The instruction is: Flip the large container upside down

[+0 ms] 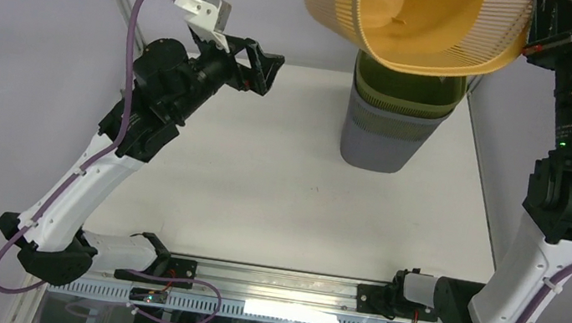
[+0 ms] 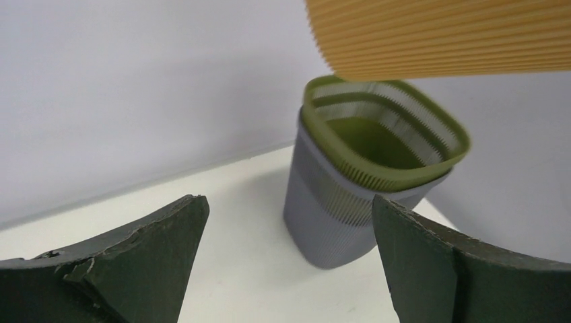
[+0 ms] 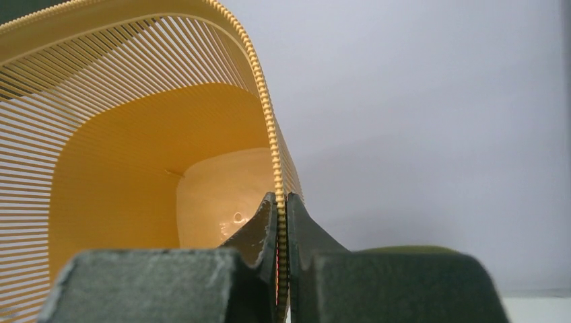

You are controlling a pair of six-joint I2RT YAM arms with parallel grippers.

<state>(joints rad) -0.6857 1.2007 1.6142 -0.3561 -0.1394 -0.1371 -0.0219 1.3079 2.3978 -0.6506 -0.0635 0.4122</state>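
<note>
1. The large yellow slatted container (image 1: 416,19) hangs in the air over the far edge of the table (image 1: 262,184), towards the far right corner, touching nothing below it.
2. It is tipped over rather than level. From above, its open mouth faces up and towards the near edge, so the solid yellow floor shows inside.
3. The right gripper (image 3: 278,202) grasps it by the rim. The two fingers are clenched on the beaded edge, one inside the wall and one outside, with only the thin rim between them.
4. The right arm reaches up high along the right edge of the table to hold it there.
5. Directly beneath the lifted container, a green slatted container (image 1: 407,90) stands upright at the far edge, right of centre, with its mouth open upwards.
6. The green one is nested in a grey ribbed container (image 1: 383,137), whose base rests on the table. The green rim sticks out above the grey wall.
7. The left gripper (image 1: 266,70) is raised above the far left part of the table and points towards the nested pair, well apart from them.
8. Its jaws are spread wide and hold nothing.
</note>
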